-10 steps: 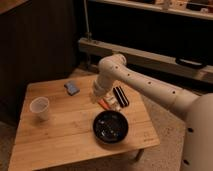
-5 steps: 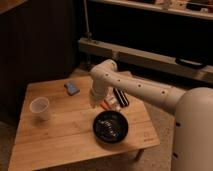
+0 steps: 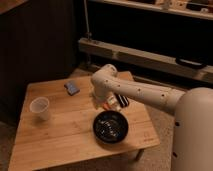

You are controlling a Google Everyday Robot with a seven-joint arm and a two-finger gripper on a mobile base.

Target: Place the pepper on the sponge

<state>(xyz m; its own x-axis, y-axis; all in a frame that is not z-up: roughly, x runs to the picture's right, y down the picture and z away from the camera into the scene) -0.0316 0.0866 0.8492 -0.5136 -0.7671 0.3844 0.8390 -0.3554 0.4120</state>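
Tool (image 3: 102, 104) is low over the middle of the light wooden plank counter (image 3: 60, 142), pointing down at the end of the white jointed arm (image 3: 137, 92). The wrist housing covers most of it, so we can't tell if it's open, closed or gripping.

The slim orange-red pepper (image 3: 107, 106) shows as a small sliver right at the tool, just off the counter's centre. We can't tell whether it's held or lying on the wood.

- black ridged rectangular item (image 3: 121, 101): just beside the pepper, partly under the arm
- round black bowl (image 3: 111, 127): near the tool, towards the front edge of the counter
- blue-grey rectangular sponge (image 3: 72, 88): flat on the counter towards the back, apart from the tool and pepper, nothing on it
- clear plastic cup (image 3: 40, 107): upright near the far side edge, well apart from everything else

The white robot body (image 3: 196, 132) fills the lower corner beside the counter. The room is dim, with dark panelling (image 3: 35, 45) behind the counter, a pale metal rail (image 3: 150, 56) under dark shelving, and a speckled beige floor (image 3: 161, 120).
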